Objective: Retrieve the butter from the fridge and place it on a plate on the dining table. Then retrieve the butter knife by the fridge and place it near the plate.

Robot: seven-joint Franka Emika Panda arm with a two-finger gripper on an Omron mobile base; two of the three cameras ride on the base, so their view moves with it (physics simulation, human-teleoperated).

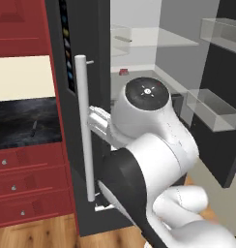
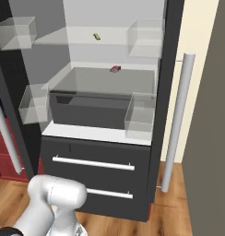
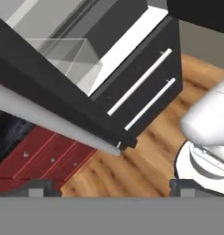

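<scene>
I see the fridge [image 2: 105, 138] standing with both doors open. The butter [image 2: 96, 36] lies on the upper glass shelf [image 2: 77, 36], toward the back. A small red item [image 2: 115, 69] sits one level lower, well apart from it. My gripper [image 3: 111, 186] is spread wide, holding nothing, close beside the left door's bar handle [image 1: 84, 126]. The butter knife [image 1: 34, 128] lies on the black desk [image 1: 23, 121] left of the fridge.
</scene>
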